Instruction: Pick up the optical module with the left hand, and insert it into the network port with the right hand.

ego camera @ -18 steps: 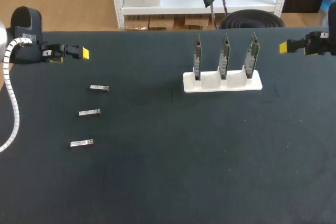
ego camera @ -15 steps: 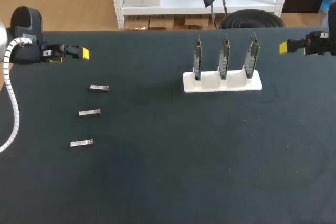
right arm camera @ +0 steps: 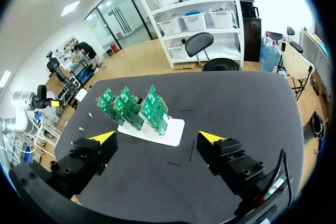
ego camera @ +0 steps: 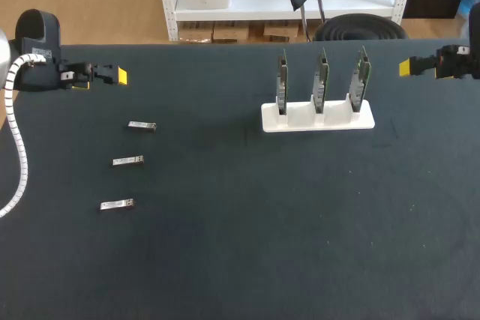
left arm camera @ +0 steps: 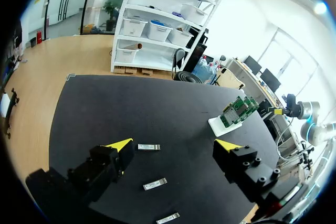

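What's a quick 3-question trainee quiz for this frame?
1. How many optical modules lie on the table?
2. True or false: the left tool is shut on a module.
3. The circuit boards stand in: A a white holder, B a blue tray, C a metal bowl.
Key: 1 three; 2 false, it is open and empty; 3 A.

The left arm [ego camera: 36, 43] has a black housing with a rounded cap. A white ribbed cable sleeve [ego camera: 19, 151] runs along it. The left gripper [left arm camera: 175, 145] has two black, block-shaped fingers [left arm camera: 247, 166] with recessed round screw holes, each ending in a yellow wedge tip. The right gripper [right arm camera: 157, 138] is built the same way, and a thin black cable [right arm camera: 284, 163] loops beside one finger.
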You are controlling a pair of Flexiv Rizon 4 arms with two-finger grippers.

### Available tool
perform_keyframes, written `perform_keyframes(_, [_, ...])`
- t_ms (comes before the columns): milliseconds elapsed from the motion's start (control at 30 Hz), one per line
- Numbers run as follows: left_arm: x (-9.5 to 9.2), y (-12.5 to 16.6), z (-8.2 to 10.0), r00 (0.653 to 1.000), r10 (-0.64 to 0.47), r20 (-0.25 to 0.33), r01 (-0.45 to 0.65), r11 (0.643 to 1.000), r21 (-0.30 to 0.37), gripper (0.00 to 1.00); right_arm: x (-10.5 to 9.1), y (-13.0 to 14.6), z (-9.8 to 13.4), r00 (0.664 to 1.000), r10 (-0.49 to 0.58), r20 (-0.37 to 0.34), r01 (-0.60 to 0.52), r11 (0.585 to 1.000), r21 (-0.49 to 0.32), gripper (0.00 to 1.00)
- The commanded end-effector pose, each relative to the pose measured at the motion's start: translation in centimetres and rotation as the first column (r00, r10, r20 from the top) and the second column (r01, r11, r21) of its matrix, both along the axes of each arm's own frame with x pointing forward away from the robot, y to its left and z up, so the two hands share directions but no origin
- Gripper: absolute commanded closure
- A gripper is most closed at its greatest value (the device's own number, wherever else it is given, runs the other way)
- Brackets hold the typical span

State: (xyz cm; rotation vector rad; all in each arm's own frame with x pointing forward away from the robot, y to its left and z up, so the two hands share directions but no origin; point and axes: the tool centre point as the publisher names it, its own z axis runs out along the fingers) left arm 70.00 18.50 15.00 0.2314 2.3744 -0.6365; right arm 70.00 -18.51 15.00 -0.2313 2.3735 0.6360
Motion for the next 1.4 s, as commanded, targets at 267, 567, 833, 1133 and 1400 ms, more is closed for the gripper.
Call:
perform_keyframes(267, [1.7,1.2,-0.2,0.990,-0.140,-0.020,0.141,0.986,0.088,0.00,0.0,0.0,0.0,1.000,0.000,0.000,0.000,1.000,0.000,0.00])
perform_keyframes(567, [3.4,1.4,-2.9,0.807,-0.576,-0.130,0.584,0.743,0.328,0.00,0.0,0.0,0.0,1.000,0.000,0.000,0.000,1.000,0.000,0.00])
perform_keyframes(833, [4.1,0.4,-6.7,0.638,-0.711,-0.296,0.745,0.474,0.469,0.00,0.0,0.0,0.0,1.000,0.000,0.000,0.000,1.000,0.000,0.00])
perform_keyframes(1133, [4.8,0.3,-9.0,0.447,-0.811,-0.378,0.839,0.234,0.491,0.00,0.0,0.0,0.0,1.000,0.000,0.000,0.000,1.000,0.000,0.00])
perform_keyframes(1400, [4.5,1.3,-10.1,0.272,-0.851,-0.449,0.890,0.046,0.453,0.00,0.0,0.0,0.0,1.000,0.000,0.000,0.000,1.000,0.000,0.00])
